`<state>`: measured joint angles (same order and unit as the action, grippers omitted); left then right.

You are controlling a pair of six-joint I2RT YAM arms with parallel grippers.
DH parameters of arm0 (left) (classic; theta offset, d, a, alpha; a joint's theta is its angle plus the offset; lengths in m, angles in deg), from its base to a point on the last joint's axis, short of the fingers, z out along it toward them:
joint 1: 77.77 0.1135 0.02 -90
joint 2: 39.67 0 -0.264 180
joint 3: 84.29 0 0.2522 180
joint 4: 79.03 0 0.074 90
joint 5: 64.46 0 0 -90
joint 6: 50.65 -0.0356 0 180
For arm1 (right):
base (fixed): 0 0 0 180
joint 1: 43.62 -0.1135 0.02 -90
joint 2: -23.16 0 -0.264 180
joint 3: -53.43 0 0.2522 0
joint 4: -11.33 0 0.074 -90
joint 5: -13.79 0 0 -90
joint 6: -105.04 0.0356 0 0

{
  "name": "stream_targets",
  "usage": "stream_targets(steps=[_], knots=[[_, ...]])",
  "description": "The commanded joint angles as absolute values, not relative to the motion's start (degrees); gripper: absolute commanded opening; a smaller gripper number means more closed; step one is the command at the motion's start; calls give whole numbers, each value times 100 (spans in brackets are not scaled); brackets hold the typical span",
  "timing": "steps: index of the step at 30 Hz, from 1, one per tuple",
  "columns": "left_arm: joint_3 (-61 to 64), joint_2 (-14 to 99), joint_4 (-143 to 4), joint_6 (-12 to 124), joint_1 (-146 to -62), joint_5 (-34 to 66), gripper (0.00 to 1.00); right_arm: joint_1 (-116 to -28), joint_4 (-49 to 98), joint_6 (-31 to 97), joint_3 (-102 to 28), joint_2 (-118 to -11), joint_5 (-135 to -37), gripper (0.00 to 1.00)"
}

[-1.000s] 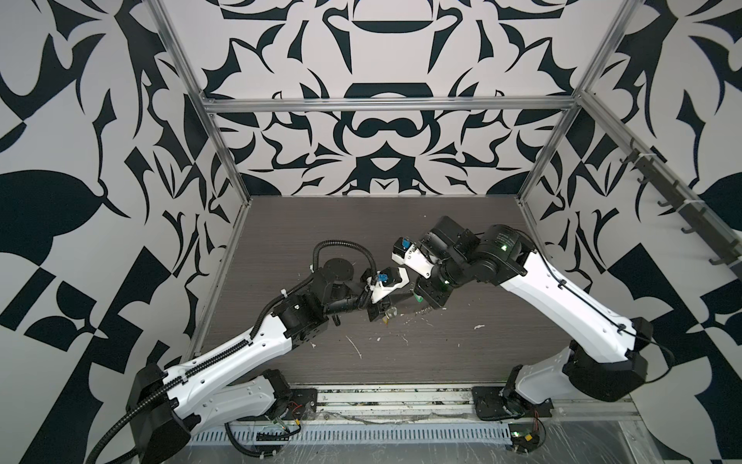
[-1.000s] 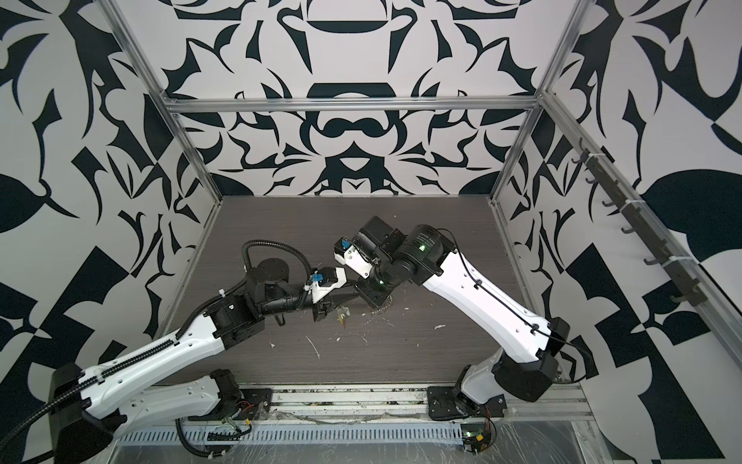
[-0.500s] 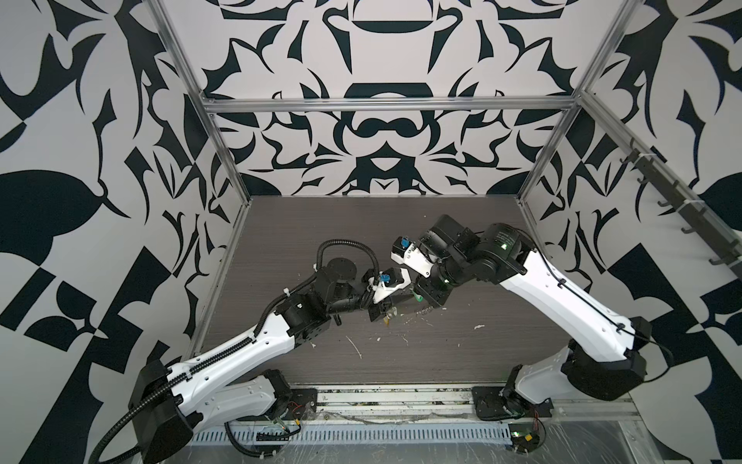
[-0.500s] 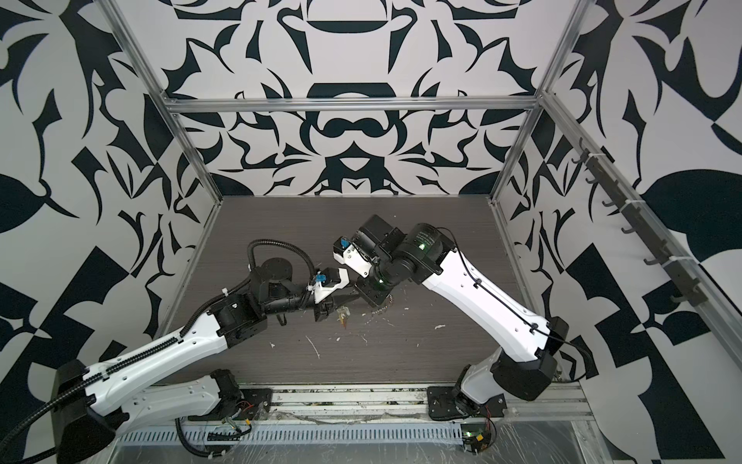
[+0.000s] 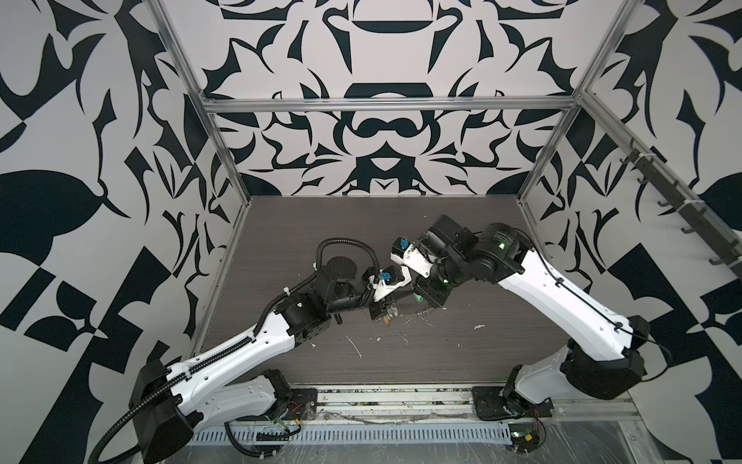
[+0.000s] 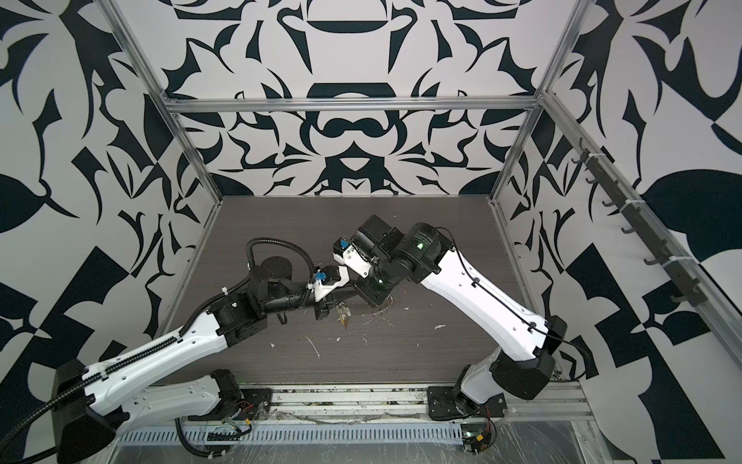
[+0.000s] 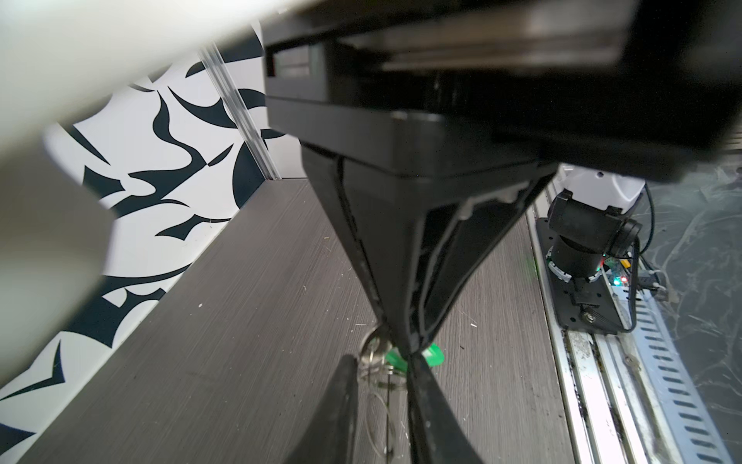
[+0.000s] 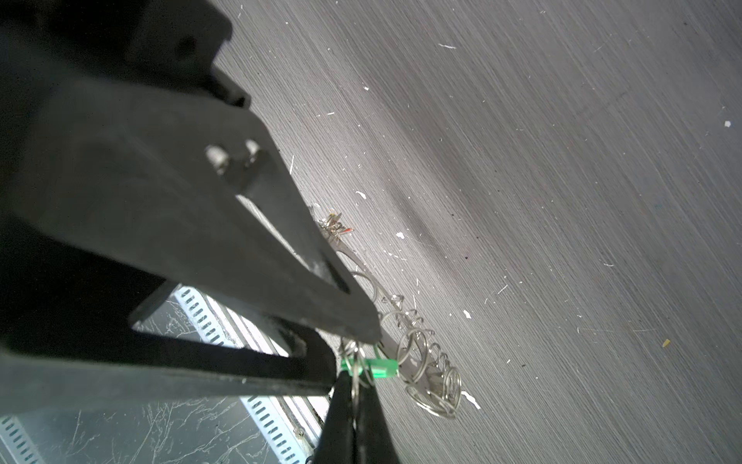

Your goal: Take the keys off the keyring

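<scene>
Aloft, loop-fringed grey keyring tight in the right gripper; left gripper narrowly ajar, perhaps around a loop.

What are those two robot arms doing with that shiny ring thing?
They are trying to get keys off a keyring. The right gripper is shut on the keyring and holds it just above the table. The left gripper has a finger on each side of a small wire loop next to the green tag. It is hard to tell whether it has pinched the loop yet. A little bunch of keys hangs from the ring.
</scene>
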<state>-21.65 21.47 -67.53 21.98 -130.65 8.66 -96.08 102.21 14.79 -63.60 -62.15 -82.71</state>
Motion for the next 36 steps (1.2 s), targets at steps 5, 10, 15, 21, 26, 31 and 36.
stream_targets(steps=[5,10,15,21,26,31,36], knots=[[-1960,2166,-6768,2206,-13039,788,18,-9598,10177,1425,-6512,-6096,-8274,0],[-1961,2178,-6781,2195,-13037,788,13,-9596,10182,1425,-6506,-6074,-8274,0],[-1965,2175,-6777,2177,-13037,805,3,-9600,10190,1431,-6479,-6052,-8240,0],[-1978,2147,-6748,2135,-13040,840,0,-9600,10164,1461,-6449,-6033,-8199,0],[-2033,2110,-6883,2132,-13041,964,0,-9599,10085,1503,-6387,-6016,-8186,0],[-2097,2062,-7085,2105,-13041,1225,0,-9600,10007,1531,-6248,-5967,-8144,0],[-2223,1984,-7344,2036,-13039,1389,0,-9593,9875,1601,-6109,-5901,-8151,0]])
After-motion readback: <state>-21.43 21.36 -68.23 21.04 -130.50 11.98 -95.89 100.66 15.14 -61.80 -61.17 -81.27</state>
